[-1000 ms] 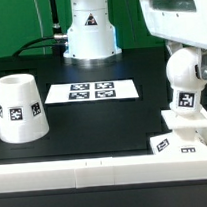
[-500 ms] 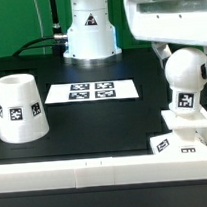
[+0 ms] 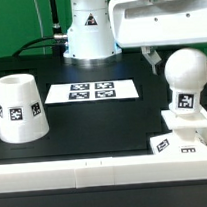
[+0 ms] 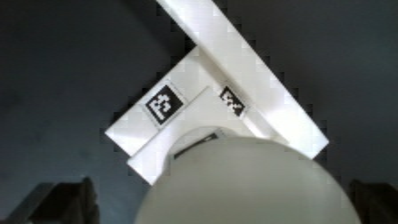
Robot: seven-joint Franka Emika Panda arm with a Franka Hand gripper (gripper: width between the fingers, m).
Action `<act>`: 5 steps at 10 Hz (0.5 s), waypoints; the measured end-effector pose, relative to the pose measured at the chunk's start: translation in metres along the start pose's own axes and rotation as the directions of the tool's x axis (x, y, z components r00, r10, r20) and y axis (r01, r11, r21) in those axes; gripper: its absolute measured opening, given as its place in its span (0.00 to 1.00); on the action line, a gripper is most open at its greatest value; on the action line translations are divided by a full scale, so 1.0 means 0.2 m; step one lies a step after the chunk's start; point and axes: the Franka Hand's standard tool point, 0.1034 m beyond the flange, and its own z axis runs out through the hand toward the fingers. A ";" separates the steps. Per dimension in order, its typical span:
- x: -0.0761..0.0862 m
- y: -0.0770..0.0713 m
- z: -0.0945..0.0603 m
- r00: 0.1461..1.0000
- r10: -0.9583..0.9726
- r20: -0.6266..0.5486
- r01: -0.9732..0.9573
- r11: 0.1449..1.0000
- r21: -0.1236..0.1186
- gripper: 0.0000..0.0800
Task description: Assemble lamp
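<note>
Three white lamp parts, all hard and light plastic, I judge. On the exterior view's clock face the bulb (image 3: 183, 78) stands upright on the base (image 3: 182, 139) at about 4 o'clock on the table (image 3: 93, 124), with the shade (image 3: 20, 107) well apart at 9. My end effector (image 4: 217, 203) hangs over the bulb, fingers (image 4: 59, 200) spread either side and gripping nothing. The dome looks smooth and slippery, so I'd pinch it across its widest part; the stiff, hollow shade I'd take by its wall
</note>
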 end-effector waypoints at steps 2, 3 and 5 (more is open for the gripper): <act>-0.01 -0.01 -0.01 0.943 -0.333 -0.003 0.331 0.938 -0.103 0.87; -0.02 -0.02 0.00 0.897 -0.442 0.007 0.439 0.891 -0.112 0.87; -0.02 -0.02 0.00 0.793 -0.608 0.027 0.606 0.786 -0.120 0.87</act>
